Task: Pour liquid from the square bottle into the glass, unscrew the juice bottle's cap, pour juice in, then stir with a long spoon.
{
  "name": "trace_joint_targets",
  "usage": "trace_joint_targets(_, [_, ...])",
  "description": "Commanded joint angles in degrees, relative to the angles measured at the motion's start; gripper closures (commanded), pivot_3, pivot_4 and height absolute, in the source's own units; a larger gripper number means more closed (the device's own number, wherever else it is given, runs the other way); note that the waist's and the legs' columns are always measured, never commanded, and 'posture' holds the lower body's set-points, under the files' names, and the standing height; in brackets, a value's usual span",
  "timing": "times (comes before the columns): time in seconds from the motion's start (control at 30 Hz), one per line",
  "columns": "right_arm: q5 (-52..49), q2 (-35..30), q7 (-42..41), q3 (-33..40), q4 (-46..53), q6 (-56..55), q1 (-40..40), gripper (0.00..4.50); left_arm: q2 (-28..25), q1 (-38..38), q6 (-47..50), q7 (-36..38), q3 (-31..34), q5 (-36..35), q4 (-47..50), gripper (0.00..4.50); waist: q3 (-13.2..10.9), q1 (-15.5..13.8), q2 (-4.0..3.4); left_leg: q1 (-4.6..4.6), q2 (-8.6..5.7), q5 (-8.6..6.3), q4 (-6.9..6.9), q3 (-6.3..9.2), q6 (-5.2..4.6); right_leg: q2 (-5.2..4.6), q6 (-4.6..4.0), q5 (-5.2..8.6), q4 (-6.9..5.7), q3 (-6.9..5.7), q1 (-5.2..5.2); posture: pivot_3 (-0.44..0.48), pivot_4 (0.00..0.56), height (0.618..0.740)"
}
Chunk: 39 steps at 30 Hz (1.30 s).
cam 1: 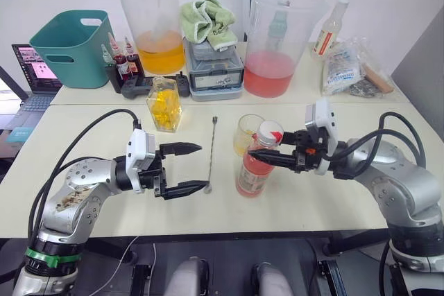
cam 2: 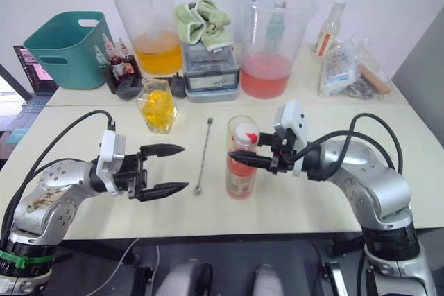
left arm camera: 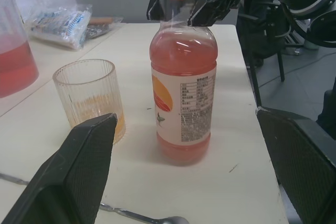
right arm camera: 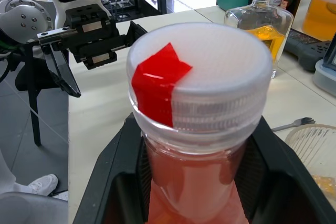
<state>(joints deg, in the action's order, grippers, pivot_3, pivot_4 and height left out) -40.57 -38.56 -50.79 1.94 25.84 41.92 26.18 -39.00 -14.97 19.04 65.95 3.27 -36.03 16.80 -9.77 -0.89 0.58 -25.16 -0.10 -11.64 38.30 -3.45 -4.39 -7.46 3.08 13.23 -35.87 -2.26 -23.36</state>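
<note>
Now the juice bottle (cam 1: 255, 171), standing on the bench (cam 1: 333, 192) just beside the glass (cam 1: 247, 134), is clamped at the neck under its cap (right arm camera: 199, 72) by the right fingers (cam 1: 262, 155), while the left fingers (cam 1: 195, 168) are held wide apart and empty, so the bottle could be tipped into the glass if twisted unsteadied

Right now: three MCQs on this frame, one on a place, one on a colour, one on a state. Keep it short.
1. Where does the long spoon lie?
A. in the glass
B. on the table between the grippers
C. in the teal bin

2. What colour is the tape on the cap?
A. red
B. blue
C. green

3. The left gripper is:
A. shut on the square bottle
B. shut on the spoon
C. open, holding nothing

Answers: 1 B, it lies flat beside the glass. 2 A, red patch on white. 3 C, fingers spread apart.
</note>
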Motion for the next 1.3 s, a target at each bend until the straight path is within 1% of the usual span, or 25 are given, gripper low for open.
trace_joint_targets(0.03, [-2.4, 0.4, 2.1, 3.0, 3.7, -0.3, 0.3, 2.99, 0.2, -1.2, -1.1, 0.7, 0.1, 0.1, -0.1, 0.0, 0.0, 0.0, 0.0, 0.0, 0.0, 0.0, 0.0, 0.0, 0.0, 0.0, 0.0, 0.0, 0.0, 0.0, 0.0, 0.0, 0.15, 0.736])
trace_joint_targets(0.13, [-2.3, 0.3, 2.8, 2.4, 4.3, -0.6, -0.3, 2.99, 0.3, -1.5, -1.1, 0.9, 0.0, 0.3, -0.4, 0.0, 0.0, 0.0, 0.0, 0.0, -0.01, 0.0, 0.0, 0.0, 0.0, 0.0, 0.0, 0.0, -0.01, 0.0, 0.0, 0.0, 0.15, 0.736])
trace_joint_targets(0.37, [0.7, -0.6, 1.2, -0.6, 4.2, -2.8, -2.0, 2.99, 0.1, -1.7, -1.0, 1.1, -0.1, 0.4, -0.3, 0.0, 0.0, 0.1, 0.0, 0.0, -0.01, 0.0, 0.0, -0.01, -0.01, 0.02, 0.0, 0.0, -0.01, -0.01, 0.01, 0.0, 0.15, 0.736])
trace_joint_targets(0.5, [0.2, -0.2, 1.0, -1.0, 3.4, -2.0, -1.8, 2.99, -0.2, -1.6, -0.8, 1.2, 0.1, 0.5, -0.2, 0.0, 0.0, 0.1, 0.0, 0.0, -0.01, 0.0, 0.0, -0.01, -0.01, 0.03, 0.0, 0.0, -0.01, -0.01, 0.01, 0.0, 0.15, 0.736])
trace_joint_targets(0.53, [0.0, -0.1, 0.9, -1.0, 3.4, -1.9, -1.8, 1.97, -0.2, -1.6, -0.9, 1.3, 0.1, 0.5, -0.2, 0.0, 0.0, 0.1, 0.0, 0.0, -0.01, 0.0, 0.0, -0.01, -0.01, 0.03, 0.0, 0.0, -0.01, -0.01, 0.01, 0.0, 0.15, 0.736])
trace_joint_targets(0.73, [-1.2, -0.9, -0.5, -0.5, 3.1, -0.9, -1.1, 0.01, -0.2, -2.1, -0.9, 1.7, -0.1, 0.6, -0.7, 0.0, 0.0, 0.0, 0.0, 0.0, -0.01, 0.0, 0.0, 0.0, -0.01, 0.03, 0.01, 0.0, -0.01, -0.01, 0.02, 0.0, 0.15, 0.736])
trace_joint_targets(0.9, [-2.9, -3.8, -2.7, 2.4, 2.4, -0.5, -1.4, 0.01, 0.0, -2.7, -0.8, 2.3, -0.4, 0.6, -0.9, 0.0, 0.0, 0.0, 0.0, 0.0, -0.01, 0.0, 0.01, 0.01, -0.01, 0.03, 0.01, 0.0, 0.0, -0.01, 0.03, 0.0, 0.15, 0.736])
trace_joint_targets(1.07, [-6.5, -9.4, -8.0, 7.9, 1.4, 0.1, -3.9, 0.01, 0.3, -4.3, -0.2, 3.2, -0.8, -0.1, -1.9, 0.0, 0.0, -0.2, 0.0, 0.0, -0.01, 0.0, 0.01, 0.01, -0.01, 0.03, 0.01, 0.0, 0.03, -0.02, 0.06, 0.0, 0.15, 0.736])
trace_joint_targets(1.2, [-7.5, -13.2, -9.8, 11.6, 0.4, 0.1, -6.1, 0.01, 0.8, -6.4, 1.1, 3.4, -1.1, -0.9, -2.9, 0.0, 0.0, -0.3, 0.01, 0.0, 0.0, 0.0, 0.01, 0.0, -0.02, 0.03, 0.01, 0.0, 0.07, -0.02, 0.07, 0.0, 0.15, 0.736])
trace_joint_targets(1.23, [-6.9, -14.1, -10.2, 12.3, 0.2, -0.5, -6.9, 0.01, 1.1, -7.1, 1.6, 3.3, -1.2, -1.2, -3.2, 0.0, 0.0, -0.3, 0.01, 0.01, 0.01, 0.0, 0.02, 0.0, -0.02, 0.03, 0.01, 0.0, 0.07, -0.02, 0.09, 0.0, 0.15, 0.736])
trace_joint_targets(1.3, [-6.4, -16.0, -11.1, 16.1, 0.2, -0.8, -11.0, 0.01, 1.8, -9.1, 3.9, 2.2, -1.7, -2.2, -3.3, 0.0, 0.0, -0.7, 0.02, 0.01, -0.01, 0.0, 0.03, 0.01, -0.02, 0.03, 0.01, 0.0, 0.06, -0.02, 0.1, 0.0, 0.15, 0.736])
